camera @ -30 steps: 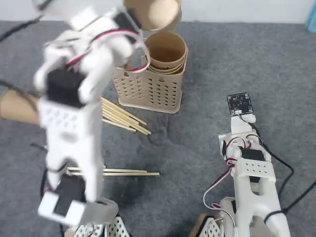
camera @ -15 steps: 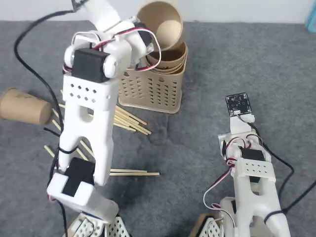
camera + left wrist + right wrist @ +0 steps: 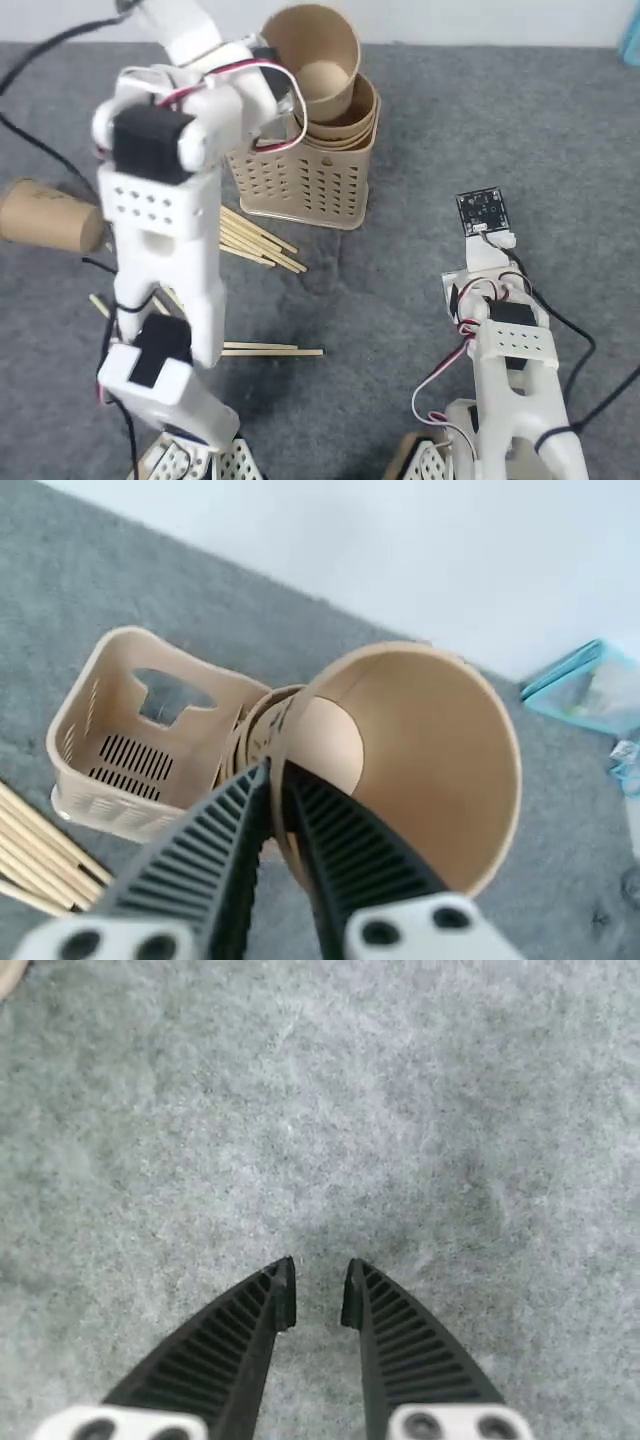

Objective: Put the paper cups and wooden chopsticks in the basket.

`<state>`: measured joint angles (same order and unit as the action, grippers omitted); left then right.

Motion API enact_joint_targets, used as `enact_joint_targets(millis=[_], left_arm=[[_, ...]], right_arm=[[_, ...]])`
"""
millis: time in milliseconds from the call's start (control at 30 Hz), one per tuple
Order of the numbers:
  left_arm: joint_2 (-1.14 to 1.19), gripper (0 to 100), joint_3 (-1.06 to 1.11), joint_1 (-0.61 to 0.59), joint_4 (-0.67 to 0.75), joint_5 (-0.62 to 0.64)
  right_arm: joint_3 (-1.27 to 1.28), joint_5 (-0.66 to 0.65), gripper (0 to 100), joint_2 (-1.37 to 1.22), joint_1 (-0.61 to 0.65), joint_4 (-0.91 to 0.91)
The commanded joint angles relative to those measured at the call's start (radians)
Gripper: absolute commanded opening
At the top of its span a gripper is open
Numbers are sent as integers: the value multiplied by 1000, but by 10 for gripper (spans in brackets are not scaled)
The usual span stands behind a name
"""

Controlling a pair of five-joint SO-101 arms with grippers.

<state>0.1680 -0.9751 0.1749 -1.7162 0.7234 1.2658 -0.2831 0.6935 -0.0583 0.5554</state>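
The left gripper [image 3: 277, 770] is clenched on the rim of a brown paper cup [image 3: 318, 55], one finger inside the wall and one outside, so the cup hangs beyond the fingertips with its open mouth facing up and back toward the wrist. Directly beneath that cup stands a nested stack of brown paper cups [image 3: 350, 115], upright in one end of the beige perforated plastic basket [image 3: 300, 185]. The relation that matters is between the two axes: the held cup leans a little off the stack's vertical and sits slightly toward the gripper's side of it, so I judge it needs to be squared over the top rim before it can drop in cleanly. Whether its base already touches the uppermost cup is hidden by its own wall. Another brown paper cup [image 3: 50, 215] lies on its side well behind the gripper, partly covered by the left arm. Pale wooden chopsticks [image 3: 255, 240] lie loose on the carpet just beside the basket, some running under the arm, so their count is unclear. The right gripper [image 3: 315, 1295] is released, jaws slightly parted over bare grey carpet [image 3: 400, 1110], well apart from the basket; the left arm is plainly the nearer one.
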Motion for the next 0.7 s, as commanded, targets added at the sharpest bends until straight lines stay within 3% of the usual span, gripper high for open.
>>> enact_joint_targets(millis=[0, 100, 333, 533, 667], left_arm=[[34, 13, 8, 2, 63, -18], [87, 47, 4, 2, 98, -29], [61, 286, -62, 3, 35, 3], [17, 240, -160, 43, 28, -15], [17, 111, -157, 149, 0, -210]], right_arm=[[5, -18, 91, 33, 7, -21], [5, -18, 91, 33, 7, -21], [5, -20, 91, 33, 7, -22], [6, -20, 91, 31, 7, -33], [6, -20, 91, 31, 7, -33]])
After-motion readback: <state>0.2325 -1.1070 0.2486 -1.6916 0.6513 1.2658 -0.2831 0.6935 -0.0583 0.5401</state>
